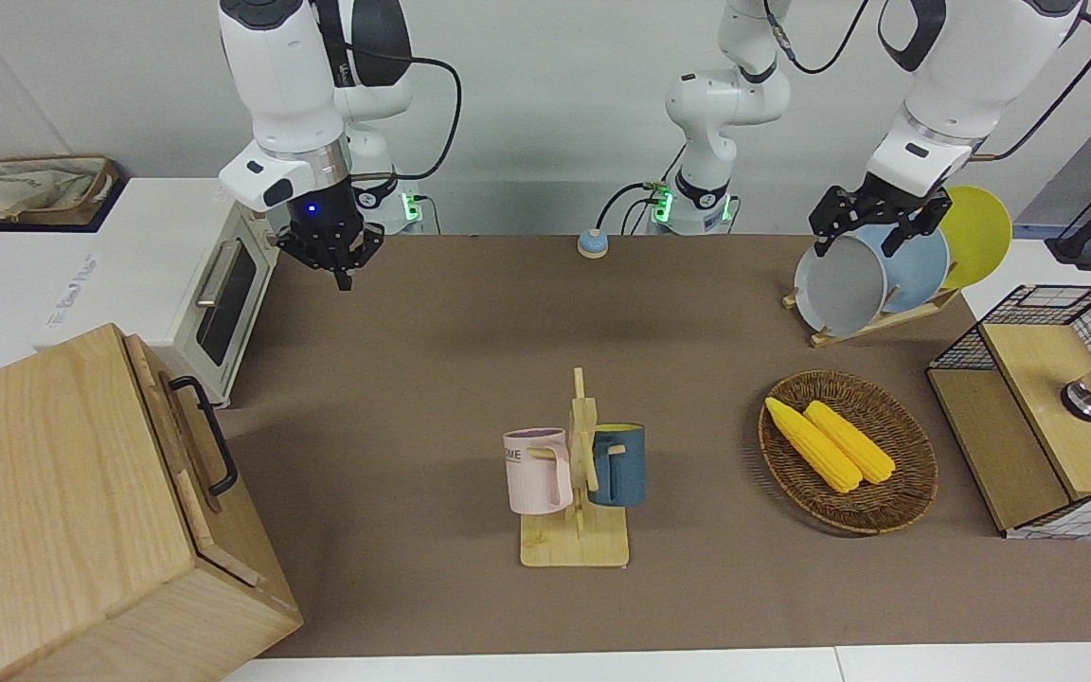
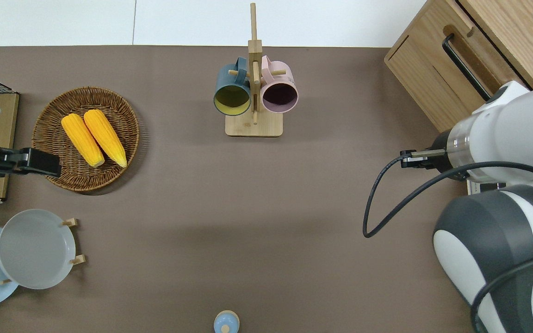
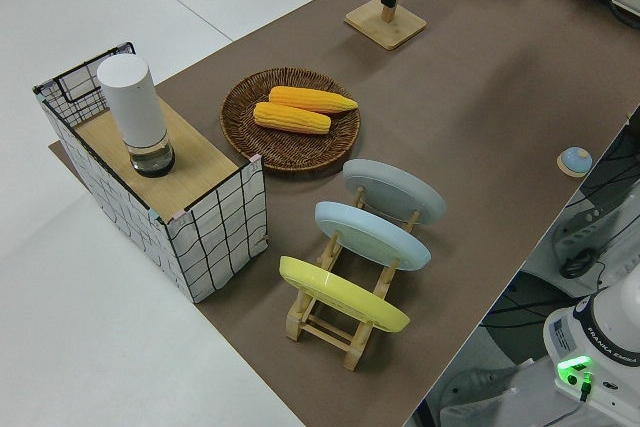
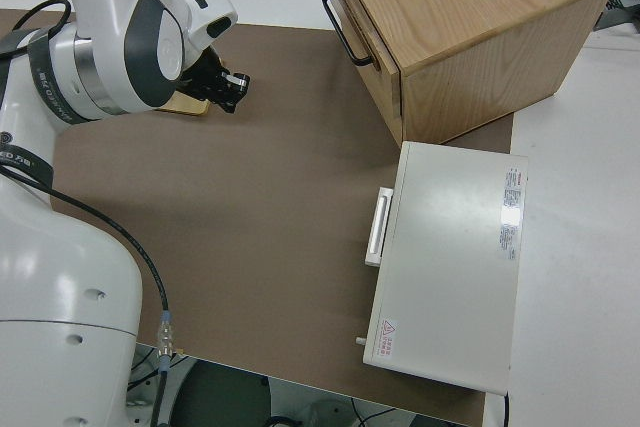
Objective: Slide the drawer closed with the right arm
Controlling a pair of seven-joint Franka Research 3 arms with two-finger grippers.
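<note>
the drawer (image 1: 187, 431) sat at the top of the big light-wood cabinet (image 1: 53, 511), at the right arm's end of the table and at the edge farthest from the robots. its front lay almost flush with the cabinet face, and the black bar handle (image 1: 207, 434) stood out from it; in the right side view the drawer front (image 4: 362, 35) showed no open gap. nothing touched the handle.

the right gripper (image 1: 337, 254) hung in the air well apart from the drawer, pointing down, with a blue light on its wrist. in the overhead view only the wrist and its cable plug showed, over bare brown mat (image 2: 257, 208) between the cabinet and the white oven (image 1: 209, 294). its claw was closed; nothing could be seen in it.

the oven stood beside the cabinet, nearer to the robots, with its steel handle facing the mat.

the left arm was parked, and its gripper (image 1: 875, 220) had its fingers spread open.

near the middle of the mat stood a wooden mug rack (image 1: 576, 511) with a pink mug (image 1: 538, 470) and a dark blue mug (image 1: 617, 464) hung on it. toward the left arm's end lay a wicker basket (image 1: 905, 502) holding two corn cobs (image 1: 830, 441), a plate rack (image 2: 30, 252) nearer to the robots than the basket, and a wire-mesh wood box (image 1: 1043, 417).
</note>
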